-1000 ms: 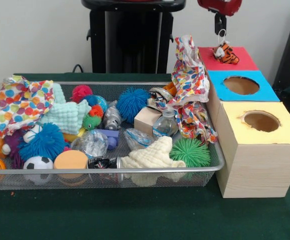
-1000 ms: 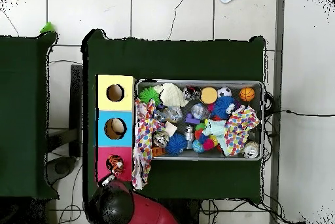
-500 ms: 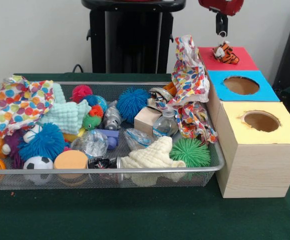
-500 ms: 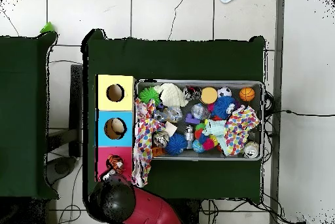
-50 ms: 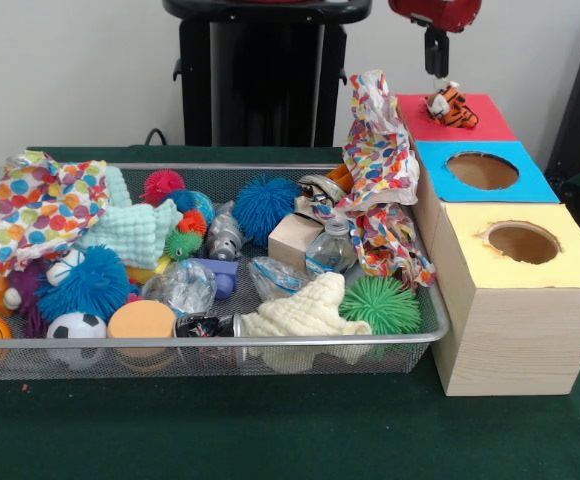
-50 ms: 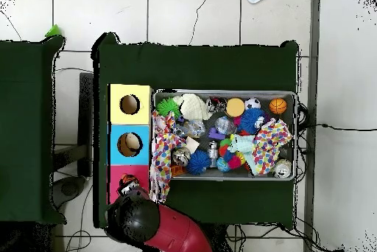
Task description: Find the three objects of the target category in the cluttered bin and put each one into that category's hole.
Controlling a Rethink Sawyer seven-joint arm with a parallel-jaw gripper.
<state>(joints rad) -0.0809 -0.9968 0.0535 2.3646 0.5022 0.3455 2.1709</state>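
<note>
The red and black arm's gripper (image 5: 436,62) hangs above the red-topped box (image 5: 490,117) at the far end of the row of three boxes, and a small orange, black and white striped plush tiger (image 5: 451,108) lies on that red top directly beneath it. From the front the gripper shows only as a dark stem ending just above the toy; whether its fingers are parted or closed, and whether anything links it to the tiger, I cannot tell. The overhead view does not help, since the arm's round head (image 6: 135,219) covers part of that box, though a good part of the toy (image 6: 128,184) peeks out beside it.

The relation that matters is vertical: the tiger sits straight under the tool, over the place where the red box's hole should be, though the hole itself is hidden by the toy. It looks to rest on the surface rather than down inside, so the drop seems unfinished; a small push or release may be needed.

The blue-topped box (image 5: 483,171) and the yellow-topped wooden box (image 5: 515,245) stand with their holes clear. The wire mesh bin (image 5: 220,345) alongside holds spiky balls, cloths and bottles, well apart from the gripper
</note>
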